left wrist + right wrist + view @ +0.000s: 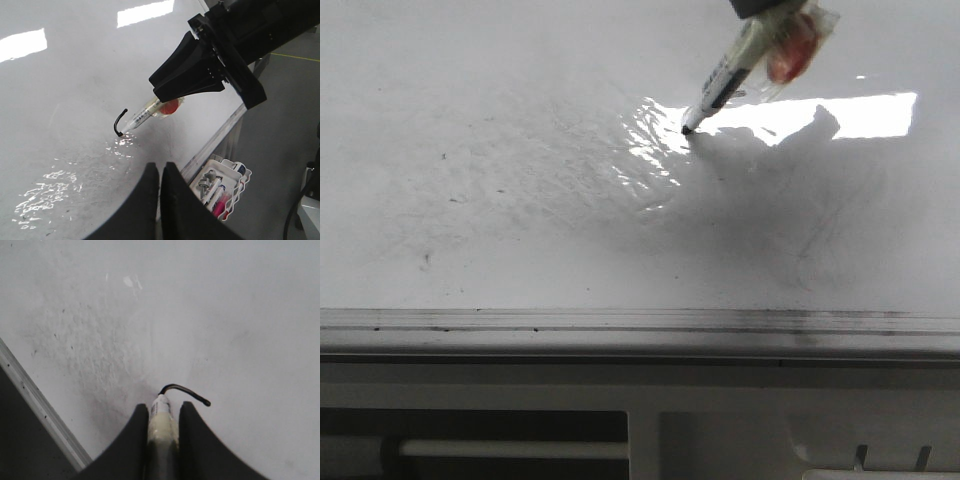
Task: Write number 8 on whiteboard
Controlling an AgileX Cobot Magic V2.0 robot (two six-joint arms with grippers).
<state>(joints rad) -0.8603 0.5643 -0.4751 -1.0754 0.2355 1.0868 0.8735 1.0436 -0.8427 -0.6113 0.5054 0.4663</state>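
Observation:
The whiteboard is glossy white with grey smudges and glare. My right gripper is shut on a marker, with a red lump in clear wrap against its barrel; the tip touches the board. From the tip runs a short hooked black stroke, all that shows of the number 8, seen too in the left wrist view as a small hook. My left gripper hangs over the board near its edge, shut with nothing between its fingers.
A silver edge strip borders the board's near side, with a beige ledge below it. A white tray of several markers sits beside the board's edge. Grey floor lies beyond it.

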